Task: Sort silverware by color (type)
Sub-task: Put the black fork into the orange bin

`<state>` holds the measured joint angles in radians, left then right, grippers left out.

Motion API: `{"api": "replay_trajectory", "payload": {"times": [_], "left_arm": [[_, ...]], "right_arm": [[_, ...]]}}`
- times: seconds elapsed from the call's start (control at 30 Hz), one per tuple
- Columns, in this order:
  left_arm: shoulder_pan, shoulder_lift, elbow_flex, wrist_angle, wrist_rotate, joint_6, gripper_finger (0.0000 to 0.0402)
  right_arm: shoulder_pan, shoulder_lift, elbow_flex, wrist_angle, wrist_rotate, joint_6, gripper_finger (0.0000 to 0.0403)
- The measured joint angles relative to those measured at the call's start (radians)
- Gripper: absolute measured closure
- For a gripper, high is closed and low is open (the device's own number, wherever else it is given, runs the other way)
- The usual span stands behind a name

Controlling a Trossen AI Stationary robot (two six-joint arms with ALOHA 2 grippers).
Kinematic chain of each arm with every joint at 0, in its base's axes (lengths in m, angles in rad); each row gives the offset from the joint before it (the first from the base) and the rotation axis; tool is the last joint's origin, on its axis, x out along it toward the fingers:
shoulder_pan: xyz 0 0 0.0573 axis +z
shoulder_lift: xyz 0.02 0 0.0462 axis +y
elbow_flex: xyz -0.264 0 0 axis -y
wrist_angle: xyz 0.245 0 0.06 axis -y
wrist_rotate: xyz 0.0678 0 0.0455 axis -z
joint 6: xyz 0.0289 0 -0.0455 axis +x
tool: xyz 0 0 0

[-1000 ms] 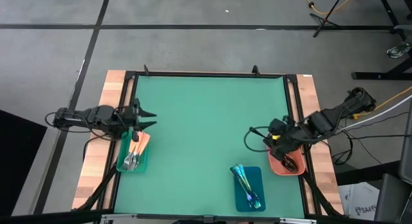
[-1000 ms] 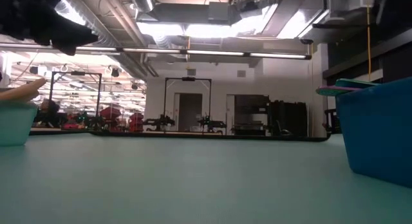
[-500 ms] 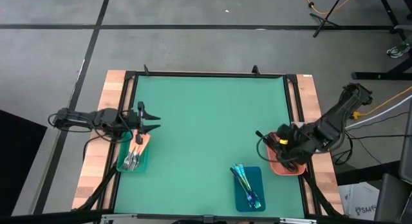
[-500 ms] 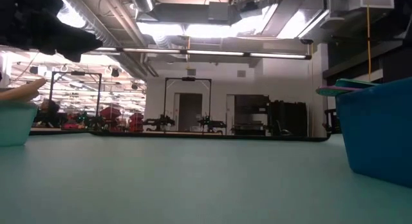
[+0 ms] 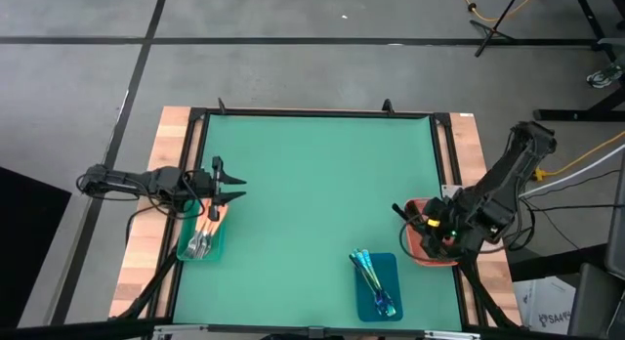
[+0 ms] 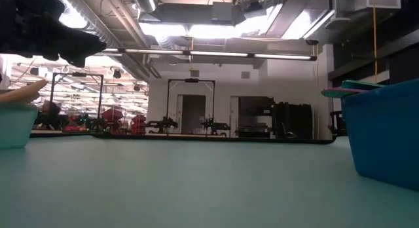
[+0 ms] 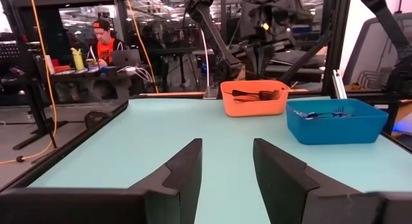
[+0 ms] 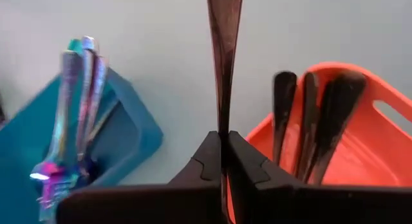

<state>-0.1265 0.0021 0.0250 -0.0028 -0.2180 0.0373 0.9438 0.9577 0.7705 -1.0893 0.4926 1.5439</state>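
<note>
In the right wrist view, the right gripper (image 8: pixel 221 150) is closed tightly on one dark utensil (image 8: pixel 223 50), whose slim handle stands straight away from the fingers, so its long axis runs along the gripper's own direction. Just beyond, the salmon-red tray (image 8: pixel 360 153) already holds three other dark utensils (image 8: pixel 309 121), lying side by side and nearly parallel to the held one; the held piece is above the tray's near edge, on the side toward the blue tray (image 8: pixel 122 140). This seems to be the relation that matters: the tray lies directly under and slightly to one side of the gripper, so probably only a small shift and a release are needed, and the risk is that the piece tips over the rim onto the surface (image 5: pixel 312 184). The blue tray keeps the iridescent blue-teal utensils (image 8: pixel 74 102), with their handles over its rim. From above, the right gripper (image 5: pixel 430 228) hangs over the salmon-red tray (image 5: pixel 415 250) at the right edge, clearly the nearer arm. Farther across, the left gripper (image 5: pixel 229 182) waits with its fingers spread, empty, above the teal tray (image 5: pixel 217 250), where the orange-handled forks (image 5: pixel 203 233) lie lengthwise. No loose silverware is seen on the surface, so the sorting looks almost finished.
</note>
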Motion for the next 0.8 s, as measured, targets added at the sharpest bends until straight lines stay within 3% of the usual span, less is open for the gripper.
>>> {"api": "replay_trajectory", "payload": {"times": [0.43,0.8], "left_arm": [[0.0,0.0,0.0,0.0,0.0,0.0,0.0269],[0.0,0.0,0.0,0.0,0.0,0.0,0.0269]], "right_arm": [[0.114,0.0,-0.152,0.001,0.013,0.207,0.0403],[0.137,0.002,-0.185,0.043,-0.017,0.206,0.0403]]}}
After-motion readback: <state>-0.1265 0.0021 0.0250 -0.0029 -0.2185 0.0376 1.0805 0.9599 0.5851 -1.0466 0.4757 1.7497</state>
